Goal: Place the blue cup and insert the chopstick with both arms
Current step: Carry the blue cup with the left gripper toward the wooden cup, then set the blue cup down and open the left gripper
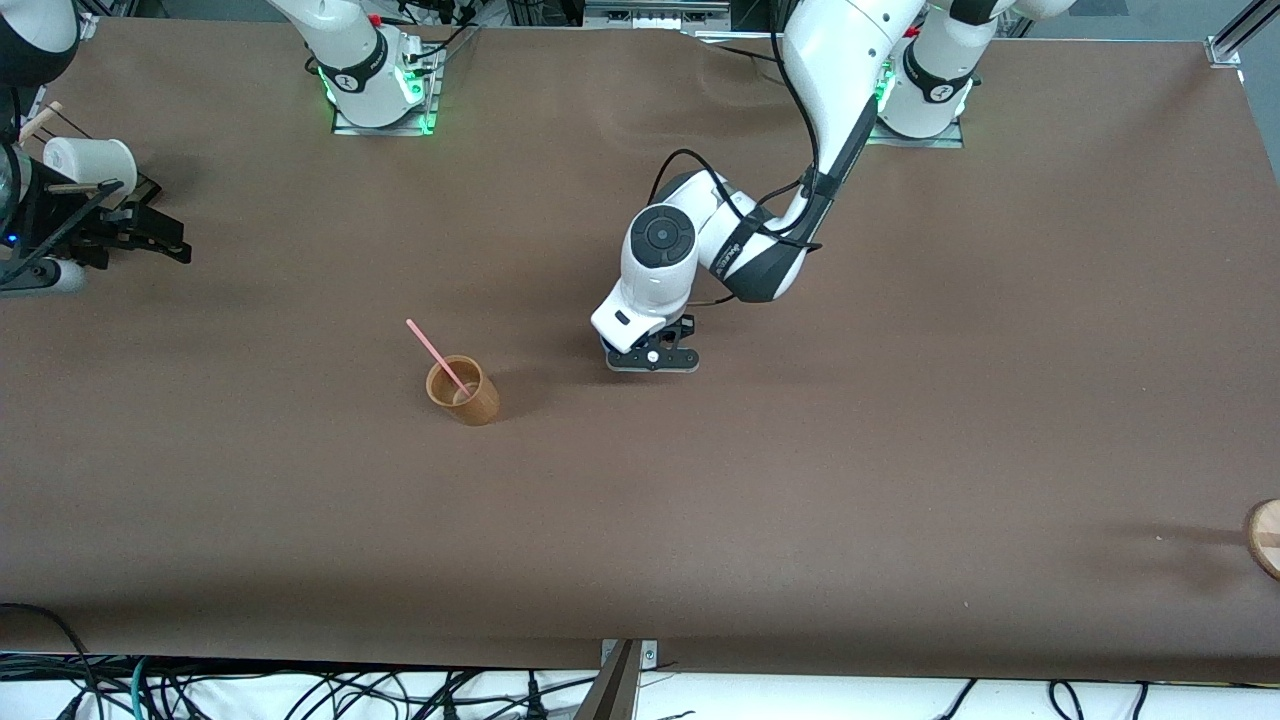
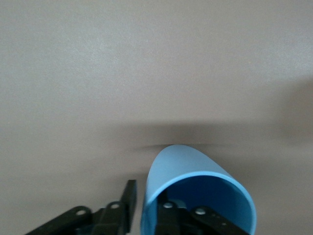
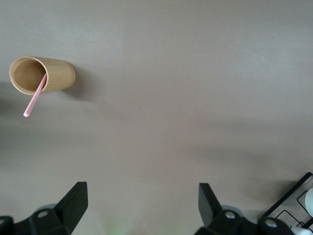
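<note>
The blue cup [image 2: 186, 169] shows only in the left wrist view; in the front view the left hand hides it. My left gripper [image 1: 650, 358] [image 2: 149, 205] is low over the middle of the table, opening around the cup's wall, one finger [image 2: 129, 198] outside and the other inside. I cannot tell whether the cup touches the table. The pink chopstick [image 1: 435, 352] [image 3: 35, 98] leans inside the tan cup [image 1: 468, 395] [image 3: 54, 76], beside the left gripper toward the right arm's end. My right gripper [image 1: 160, 235] [image 3: 142, 200] is open and empty, held up at the right arm's end.
A white cup [image 1: 90, 160] and a pale wooden stick [image 1: 40, 120] sit by a black stand [image 3: 293, 205] under the right gripper. A round wooden piece [image 1: 1265, 537] lies at the table's edge at the left arm's end.
</note>
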Controlling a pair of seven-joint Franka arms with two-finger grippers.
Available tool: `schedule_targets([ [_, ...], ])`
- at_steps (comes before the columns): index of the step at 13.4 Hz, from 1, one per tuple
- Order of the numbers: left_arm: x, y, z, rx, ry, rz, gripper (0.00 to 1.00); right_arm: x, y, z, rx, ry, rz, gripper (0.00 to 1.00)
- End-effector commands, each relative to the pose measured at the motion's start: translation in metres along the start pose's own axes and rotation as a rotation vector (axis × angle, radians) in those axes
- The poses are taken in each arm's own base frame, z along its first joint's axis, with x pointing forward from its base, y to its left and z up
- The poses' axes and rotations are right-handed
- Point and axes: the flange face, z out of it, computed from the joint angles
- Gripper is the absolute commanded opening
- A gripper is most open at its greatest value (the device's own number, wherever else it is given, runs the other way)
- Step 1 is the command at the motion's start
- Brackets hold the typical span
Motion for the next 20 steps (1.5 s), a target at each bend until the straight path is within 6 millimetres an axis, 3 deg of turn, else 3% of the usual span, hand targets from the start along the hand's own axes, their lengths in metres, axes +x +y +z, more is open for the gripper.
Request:
schedule_targets([
  [1, 0.002, 0.008, -0.011, -0.020, 0.012, -0.015, 0.79, -0.002, -0.005, -0.004, 0.011, -0.005, -0.008, 1.00],
  [2, 0.003, 0.008, -0.019, -0.027, 0.021, -0.015, 1.00, -0.002, -0.004, -0.004, 0.011, -0.005, -0.013, 1.00],
  [5, 0.004, 0.009, -0.047, -0.048, 0.039, -0.013, 1.00, -0.003, -0.002, -0.003, 0.012, -0.006, -0.008, 1.00],
  [8, 0.006, 0.001, -0.079, -0.031, 0.034, -0.015, 1.00, -0.001, -0.014, -0.004, 0.009, -0.005, -0.014, 1.00],
  [10, 0.013, -0.013, -0.113, -0.033, 0.037, -0.034, 1.00, -0.001, -0.016, -0.004, 0.009, -0.005, -0.019, 1.00],
  [14, 0.043, -0.069, -0.197, -0.077, 0.074, -0.118, 1.00, -0.001, -0.015, -0.004, 0.009, -0.005, -0.017, 1.00],
  [17, 0.060, -0.122, -0.246, -0.080, 0.074, -0.192, 1.00, -0.001, -0.015, -0.003, 0.011, -0.007, -0.025, 1.00],
  [20, 0.064, -0.184, -0.294, -0.053, 0.039, -0.253, 1.00, -0.001, -0.015, -0.003, 0.009, -0.007, -0.019, 1.00],
])
